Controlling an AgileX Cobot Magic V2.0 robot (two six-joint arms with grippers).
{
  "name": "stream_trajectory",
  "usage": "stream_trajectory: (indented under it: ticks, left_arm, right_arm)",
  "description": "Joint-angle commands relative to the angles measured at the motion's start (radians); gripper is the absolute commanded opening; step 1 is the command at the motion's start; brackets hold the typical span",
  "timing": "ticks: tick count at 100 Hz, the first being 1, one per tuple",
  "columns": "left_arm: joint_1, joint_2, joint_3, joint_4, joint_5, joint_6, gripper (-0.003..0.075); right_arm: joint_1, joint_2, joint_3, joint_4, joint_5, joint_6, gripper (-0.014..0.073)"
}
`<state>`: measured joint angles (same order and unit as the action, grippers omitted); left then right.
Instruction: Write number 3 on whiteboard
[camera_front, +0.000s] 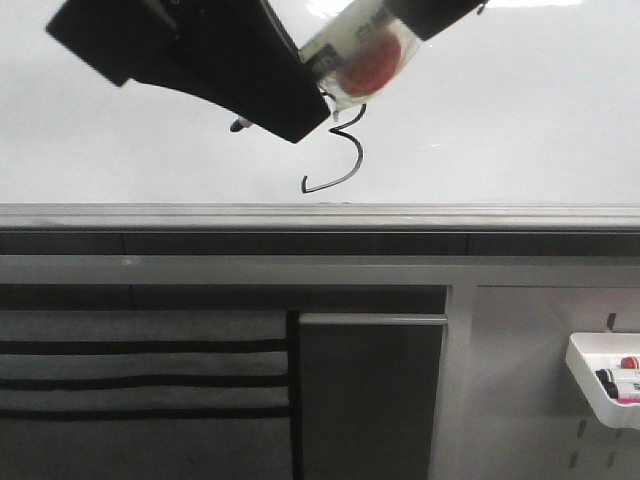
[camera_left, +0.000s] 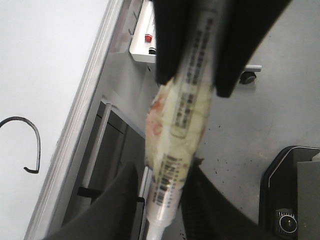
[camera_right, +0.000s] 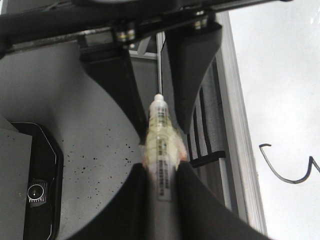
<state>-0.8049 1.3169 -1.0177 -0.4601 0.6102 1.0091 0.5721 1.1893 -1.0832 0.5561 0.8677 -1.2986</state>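
Note:
The whiteboard (camera_front: 520, 110) fills the upper front view. The number 3 (camera_front: 348, 150) is drawn on it in thin black line; its top is hidden behind the grippers, and its hooked lower curve shows in the left wrist view (camera_left: 31, 140) and the right wrist view (camera_right: 287, 172). My right gripper (camera_front: 430, 15) (camera_right: 161, 167) is shut on a tape-wrapped marker (camera_front: 355, 55) (camera_right: 160, 145). My left gripper (camera_front: 290, 110) (camera_left: 162, 172) stands around the marker's (camera_left: 177, 130) other end. Its jaws are slightly apart, with a gap on one side. Both hover just in front of the board, above the digit.
The board's grey metal ledge (camera_front: 320, 215) runs below the digit. A white tray (camera_front: 588, 372) with spare markers hangs on the grey perforated panel (camera_front: 520, 400) at lower right. A black device (camera_right: 30, 185) sits on the speckled floor.

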Motion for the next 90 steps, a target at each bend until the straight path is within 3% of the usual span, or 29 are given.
stream_trajectory:
  ticks: [1,34,41,55,64,81,90]
  left_arm:
    - [-0.008,-0.027,-0.037,-0.034,-0.052,0.002,0.0106]
    - [-0.006,-0.027,-0.037,-0.034,-0.054,0.002,-0.0018]
    - [-0.004,-0.027,-0.037,-0.034,-0.064,0.002,-0.0018]
    - [0.032,-0.027,-0.037,-0.034,-0.091,-0.024,-0.0018]
    - [0.101,-0.025,-0.037,-0.034,-0.107,-0.080,-0.0018]
    - [0.335,-0.025,0.002,-0.044,-0.236,-0.272,-0.0018]
    - [0.446,-0.025,0.049,-0.132,-0.330,-0.371,-0.0018]
  right_arm:
    - [0.000,-0.022,-0.021,0.037,-0.043,-0.010,-0.0005]
    - [0.000,-0.022,-0.021,0.040,-0.013,-0.010,0.0003]
    - [0.000,-0.022,-0.021,0.040,-0.016,-0.008,0.0067]
    - [-0.013,-0.024,-0.021,0.040,-0.076,0.065,0.0303]
    - [-0.061,-0.042,-0.021,0.036,-0.126,0.123,0.0377]
    - [-0.221,-0.105,-0.021,0.036,-0.160,0.223,0.0372]
    - [-0.288,-0.121,-0.021,0.036,-0.147,0.242,0.0372]
